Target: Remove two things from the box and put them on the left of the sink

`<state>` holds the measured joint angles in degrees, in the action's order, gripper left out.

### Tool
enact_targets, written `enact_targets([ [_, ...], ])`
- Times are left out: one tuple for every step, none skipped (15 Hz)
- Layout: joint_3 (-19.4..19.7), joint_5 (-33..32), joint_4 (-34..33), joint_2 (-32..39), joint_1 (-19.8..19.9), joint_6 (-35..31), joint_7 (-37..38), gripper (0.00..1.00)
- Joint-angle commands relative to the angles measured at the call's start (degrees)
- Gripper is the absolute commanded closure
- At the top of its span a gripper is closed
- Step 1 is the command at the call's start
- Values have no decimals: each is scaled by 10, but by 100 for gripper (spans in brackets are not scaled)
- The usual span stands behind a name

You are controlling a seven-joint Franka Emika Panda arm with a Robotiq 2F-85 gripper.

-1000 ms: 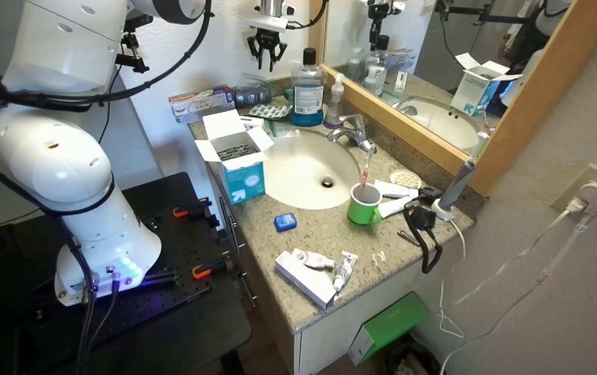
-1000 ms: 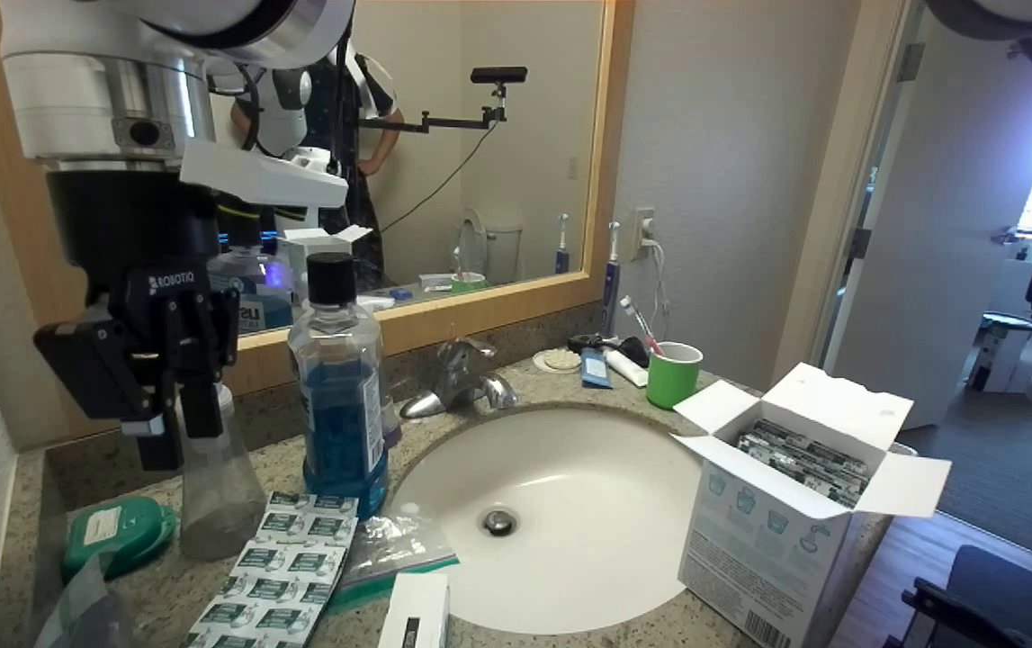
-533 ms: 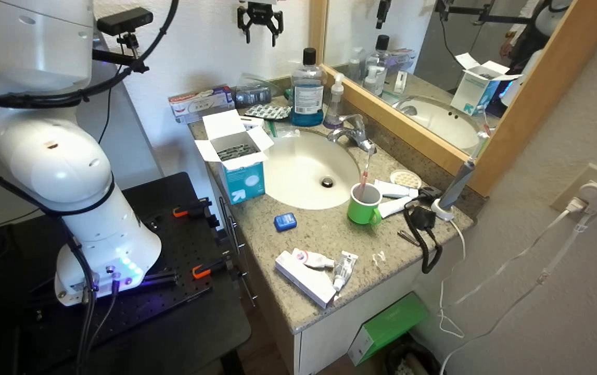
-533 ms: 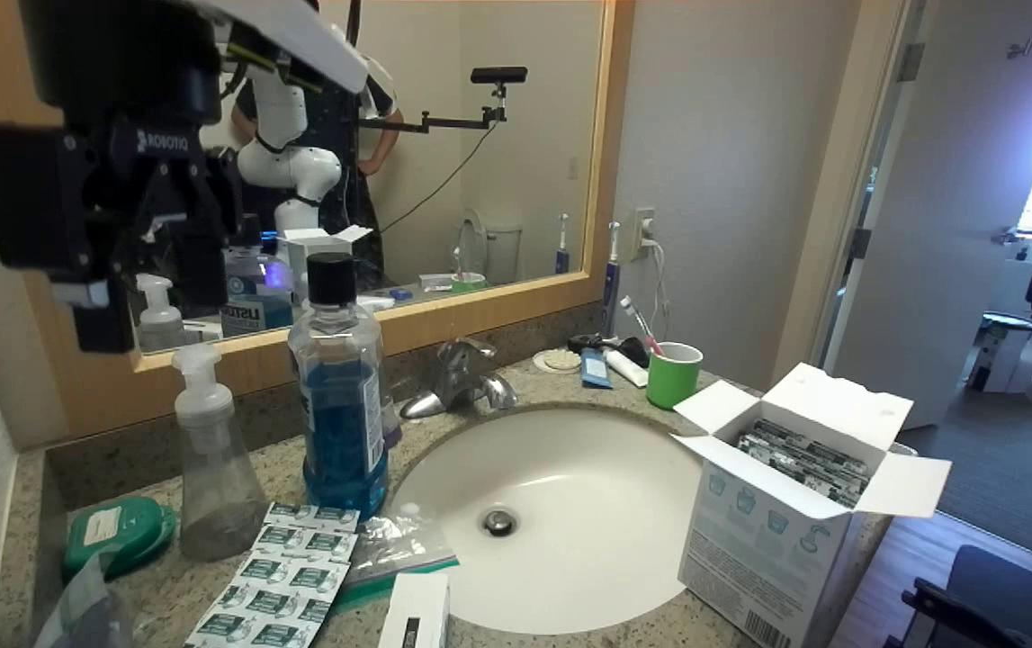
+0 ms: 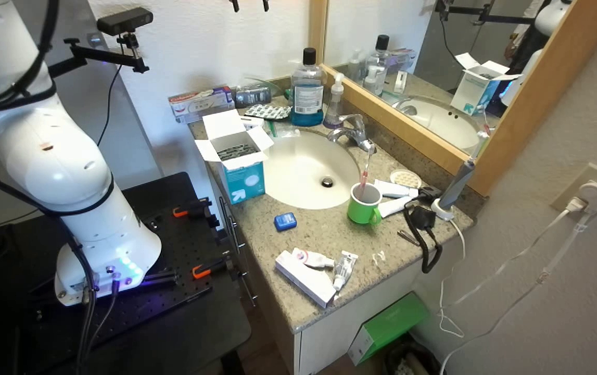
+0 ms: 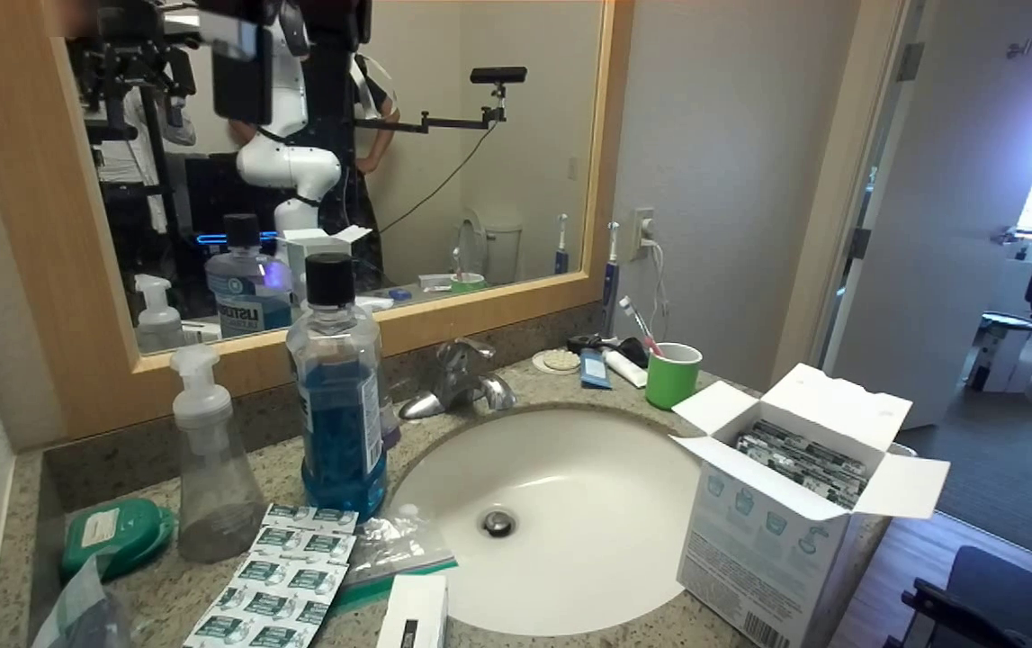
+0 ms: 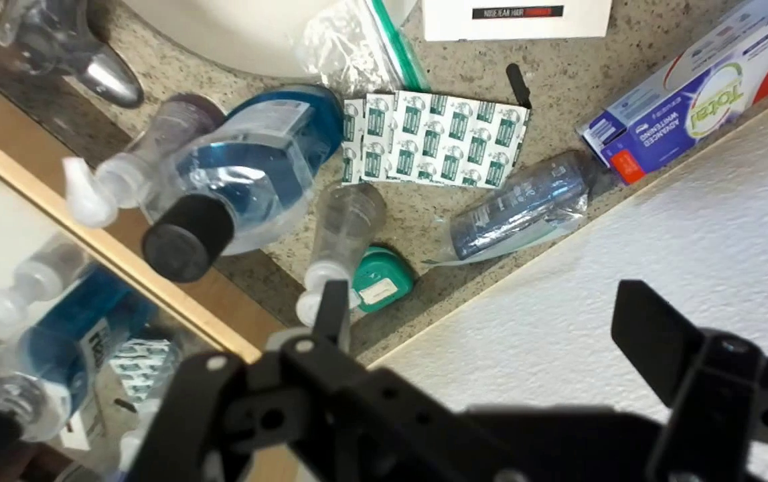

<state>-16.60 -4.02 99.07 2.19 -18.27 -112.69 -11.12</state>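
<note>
Your gripper [image 7: 482, 301] is spread, holding nothing. Overlapping strips [image 7: 440, 137] lie at upper centre of the wrist view, above its gap, long axis left to right; in an exterior view, left of the sink [image 6: 583, 504], slanting up toward the mouthwash [image 6: 340, 432]. The box [image 6: 772, 540] stands upright, lower right. Placing looks done; probably just withdraw.

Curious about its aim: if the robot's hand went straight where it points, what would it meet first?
Pointing down, the hand would probably meet the green-and-white packets on the counter first; depth is hard to judge.
</note>
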Motion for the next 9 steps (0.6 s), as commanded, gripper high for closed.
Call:
enact_targets([
  [-2,3,14,-18,6,0,2,0],
  [-1,6,27,-32,9,-3,3,0],
  [0,6,34,-39,10,-5,3,0],
  [1,7,39,-41,11,-7,3,0],
  [1,7,41,-41,10,-9,3,0],
  [1,7,42,-39,10,-11,3,0],
  [1,7,43,-38,10,-12,3,0],
  [1,7,44,-38,10,-13,3,0],
  [1,7,44,-38,10,-13,3,0],
])
